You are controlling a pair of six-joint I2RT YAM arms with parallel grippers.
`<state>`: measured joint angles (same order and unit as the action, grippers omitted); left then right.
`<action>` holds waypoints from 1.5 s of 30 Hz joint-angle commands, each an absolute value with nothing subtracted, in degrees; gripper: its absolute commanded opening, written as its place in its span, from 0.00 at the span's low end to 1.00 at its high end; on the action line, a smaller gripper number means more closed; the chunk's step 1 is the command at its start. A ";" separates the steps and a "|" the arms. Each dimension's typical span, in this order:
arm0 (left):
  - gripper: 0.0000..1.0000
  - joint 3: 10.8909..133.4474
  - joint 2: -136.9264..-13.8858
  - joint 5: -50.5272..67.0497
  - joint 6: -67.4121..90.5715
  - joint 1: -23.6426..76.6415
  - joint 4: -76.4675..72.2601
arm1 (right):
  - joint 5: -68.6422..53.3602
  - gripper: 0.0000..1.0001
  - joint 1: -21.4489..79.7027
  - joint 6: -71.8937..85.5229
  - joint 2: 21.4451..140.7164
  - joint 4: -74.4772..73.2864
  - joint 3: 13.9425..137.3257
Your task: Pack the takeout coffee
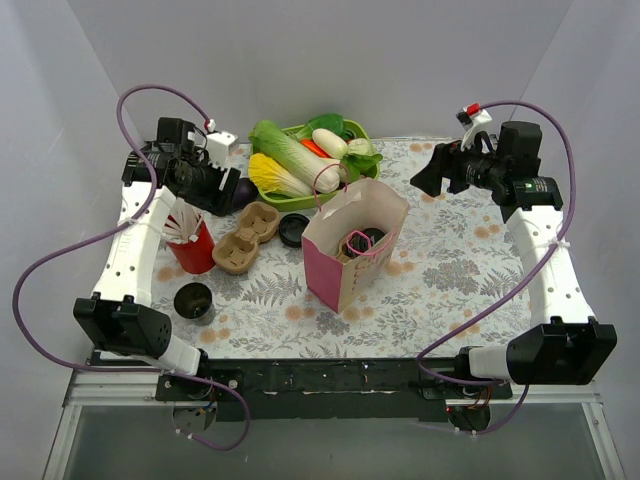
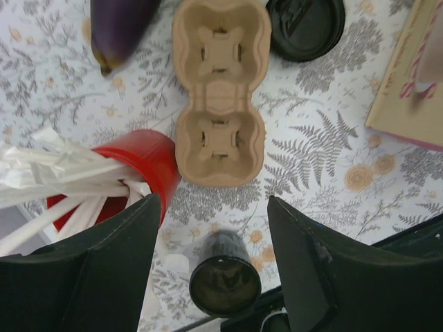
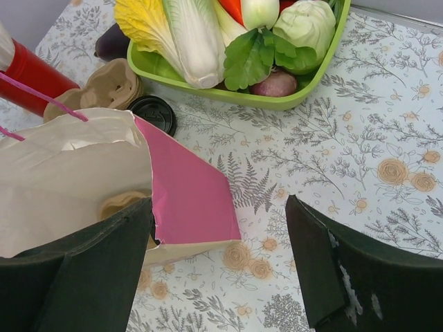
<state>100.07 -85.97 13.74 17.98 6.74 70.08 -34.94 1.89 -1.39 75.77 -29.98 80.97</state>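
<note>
Left tool (image 2: 213,207) spread, empty, over carrier (image 2: 219,90). Lidless coffee cup (image 2: 225,277) at near-left corner of desk (image 1: 450,270). Best: skirt straws (image 2: 62,173), centre jaws around cup, squeeze gently. Right tool (image 3: 220,207) spread, empty.

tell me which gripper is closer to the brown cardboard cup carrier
Left. The left gripper hangs high above the cardboard carrier. The right gripper is far off, on the other side of the pink bag.

Plain pale walls (image 1: 330,60) on three sides; floral-print tablecloth (image 1: 450,290); even light.
</note>
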 commanded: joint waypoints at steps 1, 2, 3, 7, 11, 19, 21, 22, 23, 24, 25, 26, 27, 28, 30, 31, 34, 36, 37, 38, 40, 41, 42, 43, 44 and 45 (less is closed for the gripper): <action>0.63 96.42 -84.73 7.47 17.67 6.50 71.37 | -35.68 0.85 1.93 -0.70 74.01 -29.09 80.68; 0.63 95.11 -84.64 7.21 17.67 6.50 70.58 | -35.60 0.85 1.93 -0.79 74.09 -29.09 80.86; 0.63 94.75 -84.64 6.42 18.01 6.50 70.14 | -35.42 0.85 1.85 -0.88 74.09 -29.53 80.95; 0.63 92.82 -85.34 2.48 18.02 6.50 68.12 | -35.16 0.85 1.85 -1.14 74.09 -30.23 81.30; 0.63 91.41 -86.31 0.70 18.11 6.50 65.23 | -35.07 0.84 1.85 -1.14 74.27 -30.06 81.21; 0.54 90.00 -89.91 -3.07 16.96 6.50 61.52 | -34.98 0.84 1.85 -1.41 75.06 -30.23 81.65; 0.39 90.79 -90.70 -3.69 16.79 6.50 62.40 | -34.89 0.84 1.85 -1.49 75.23 -30.23 81.74; 0.34 91.05 -91.14 -4.04 16.79 6.50 62.84 | -34.81 0.84 1.85 -1.49 75.32 -30.15 81.74; 0.28 91.05 -91.06 -4.30 16.53 6.50 63.45 | -34.80 0.84 1.85 -1.58 75.24 -30.06 81.65; 0.12 90.97 -90.79 -4.65 16.26 6.50 63.46 | -34.72 0.84 1.85 -1.58 75.23 -29.97 81.65; 0.11 90.88 -90.44 -4.75 15.82 6.50 63.37 | -34.63 0.84 1.85 -1.67 75.23 -29.97 81.65; 0.10 90.79 -89.83 -4.83 15.39 6.50 63.28 | -34.54 0.84 1.85 -1.67 75.23 -29.97 81.48; 0.06 91.31 -89.65 -4.83 15.12 6.50 63.72 | -34.45 0.84 1.85 -1.84 75.23 -29.97 81.47; 0.00 92.01 -89.65 -4.83 15.12 6.50 64.33 | -34.45 0.84 1.85 -1.85 75.15 -29.97 81.39; 0.00 94.73 -89.47 -4.66 14.94 6.50 66.35 | -34.37 0.84 1.85 -2.11 75.23 -30.06 81.30; 0.00 95.88 -89.39 -4.48 14.51 6.50 67.05 | -34.37 0.84 1.85 -2.20 75.23 -30.15 81.21; 0.00 100.35 -88.77 -3.43 14.68 6.50 70.30 | -34.36 0.84 1.84 -2.29 75.50 -30.15 81.04; 0.00 102.91 -88.25 -2.29 14.85 6.50 72.33 | -34.45 0.84 1.85 -2.29 76.11 -30.15 81.21; 0.00 105.10 -87.98 -1.68 14.94 6.50 73.03 | -34.54 0.84 1.93 -2.55 76.37 -30.15 81.38; 0.00 105.81 -87.72 -1.32 14.51 6.50 73.56 | -34.54 0.84 1.93 -2.55 76.64 -30.32 81.65; 0.00 107.31 -87.02 -0.53 13.80 6.50 74.35 | -34.63 0.83 1.93 -2.81 77.69 -30.59 82.61; 0.00 108.88 -87.10 -0.09 13.71 6.50 75.40 | -34.63 0.83 1.93 -3.07 78.04 -30.76 82.88; 0.00 110.03 -87.27 -0.09 13.62 6.50 75.93 | -34.63 0.83 1.93 -3.16 78.66 -30.76 83.14; 0.00 111.26 -87.80 2.00 13.54 6.50 76.55 | -34.54 0.83 1.93 -3.16 79.01 -30.76 83.49; 0.00 114.66 -88.15 2.80 13.71 6.50 77.42 | -34.54 0.83 1.93 -3.25 79.62 -30.76 83.76; 0.00 116.79 -88.76 5.16 13.88 6.50 77.95 | -34.54 0.83 1.93 -3.16 79.89 -30.76 84.02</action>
